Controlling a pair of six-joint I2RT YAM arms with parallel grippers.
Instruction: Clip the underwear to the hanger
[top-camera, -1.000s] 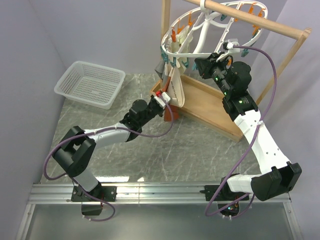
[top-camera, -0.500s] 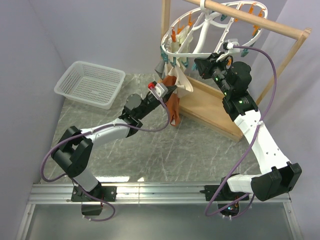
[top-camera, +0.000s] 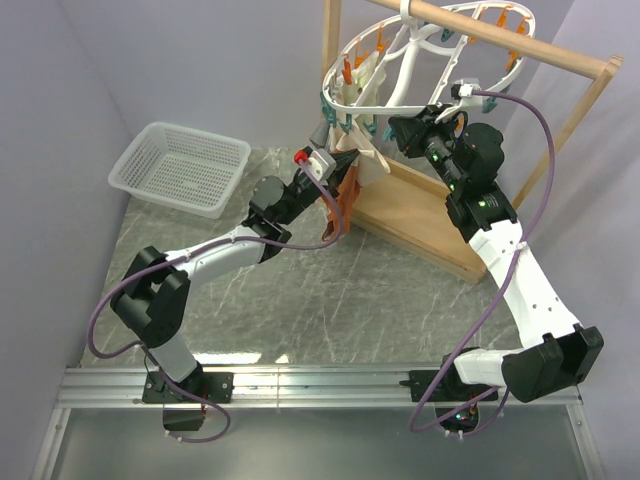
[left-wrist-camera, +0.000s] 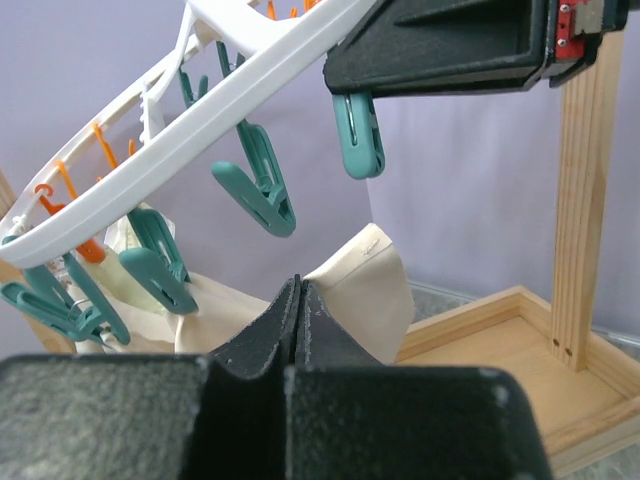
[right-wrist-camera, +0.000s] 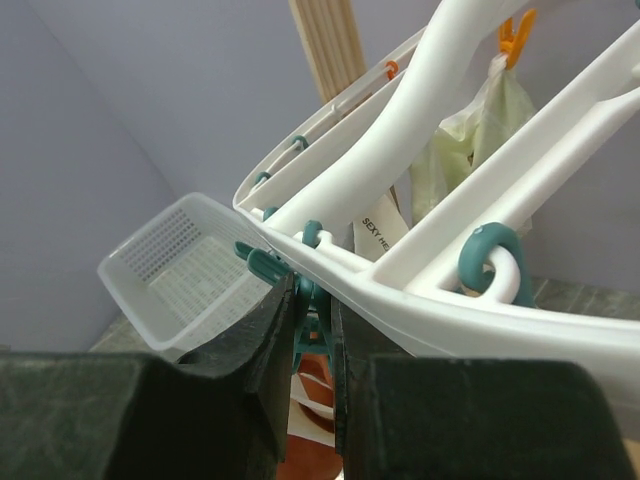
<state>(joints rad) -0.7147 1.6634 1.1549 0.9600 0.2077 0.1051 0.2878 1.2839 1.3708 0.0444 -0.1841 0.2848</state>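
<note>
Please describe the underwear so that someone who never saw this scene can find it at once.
Find the wooden frame at the table's back right; a white hanger hangs from its rod. Under the hanger's left rim, the left end effector holds the underwear. It is the only rust-orange cloth; the cloths clipped above are pale.

Glossy plastic hanger (left-wrist-camera: 200, 118) — matt cloth underwear (left-wrist-camera: 370, 290).

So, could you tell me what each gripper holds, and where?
Left gripper: underwear, by its cream waistband. Right gripper: a teal clothespin on the hanger.
</note>
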